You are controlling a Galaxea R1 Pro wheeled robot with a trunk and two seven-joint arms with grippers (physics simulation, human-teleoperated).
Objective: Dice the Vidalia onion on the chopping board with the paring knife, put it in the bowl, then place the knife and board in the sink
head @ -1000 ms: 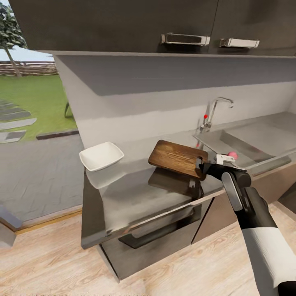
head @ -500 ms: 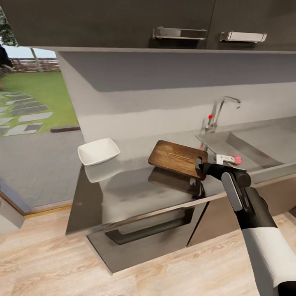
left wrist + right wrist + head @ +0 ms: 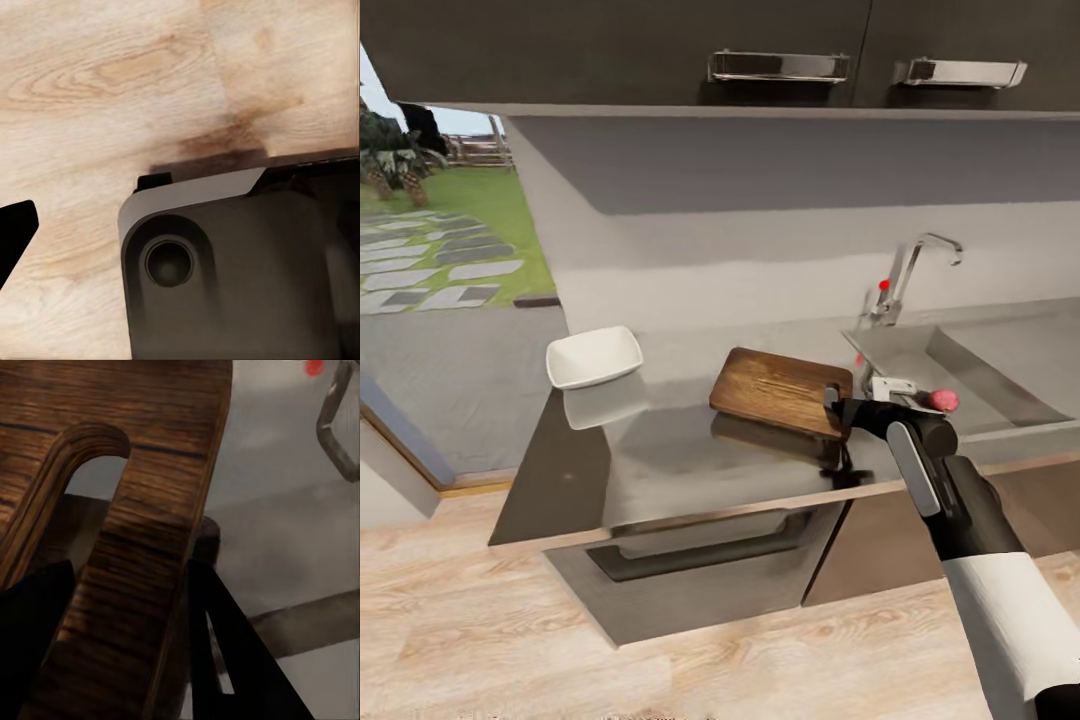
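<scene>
Right gripper [image 3: 838, 408]: fingers clamped on the handle end of the chopping board [image 3: 780, 391], one on each face of the strip beside the slot hole, as the right wrist view shows [image 3: 131, 577].
Chopping board: lifted at its right end and tilted above the desk [image 3: 660, 455], its reflection beneath it.
Bowl [image 3: 593, 357]: white, on the far left part of the desk, well apart from the board.
Sink [image 3: 980, 375]: right of the board, faucet [image 3: 905, 275] behind its far left corner.
Onion: round and pink-red, just beyond the gripper, in the sink's near left part.
Left gripper: one dark fingertip [image 3: 15, 232] over the wooden floor [image 3: 97, 75]; whether the fingers are spread cannot be told.
</scene>
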